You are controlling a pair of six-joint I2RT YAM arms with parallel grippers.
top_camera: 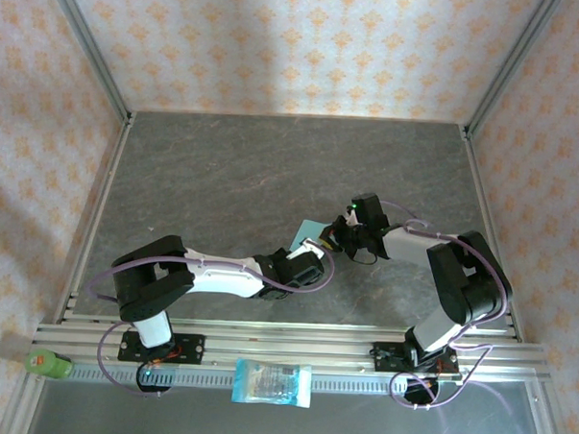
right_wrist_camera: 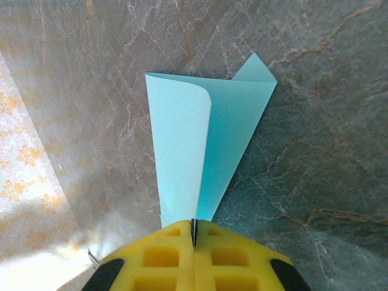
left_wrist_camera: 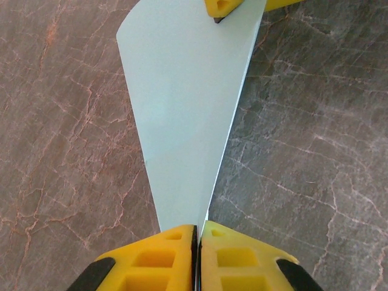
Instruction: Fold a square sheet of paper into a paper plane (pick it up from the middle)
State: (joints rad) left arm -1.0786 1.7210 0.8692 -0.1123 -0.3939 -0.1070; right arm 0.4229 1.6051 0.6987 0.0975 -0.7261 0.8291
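The square sheet of paper (top_camera: 309, 231) is light teal-blue and folded into a narrow pointed wedge, the shape of a paper plane. It hangs just above the grey table (top_camera: 224, 176) between the two arms. In the left wrist view the paper (left_wrist_camera: 182, 109) tapers down to my left gripper (left_wrist_camera: 199, 233), which is shut on its narrow tip. A yellow fingertip (left_wrist_camera: 221, 7) of the other gripper touches the wide end. In the right wrist view the paper (right_wrist_camera: 182, 139) shows a curled flap beside a darker layer. My right gripper (right_wrist_camera: 194, 225) is shut on its point. In the top view the left gripper (top_camera: 317, 249) and right gripper (top_camera: 337, 236) meet.
A blue-and-white printed packet (top_camera: 273, 383) lies on the near ledge below the aluminium rail (top_camera: 284, 344). A green object (top_camera: 48, 363) sits at the near left corner. Patterned walls and metal posts (top_camera: 86, 45) enclose the table on three sides.
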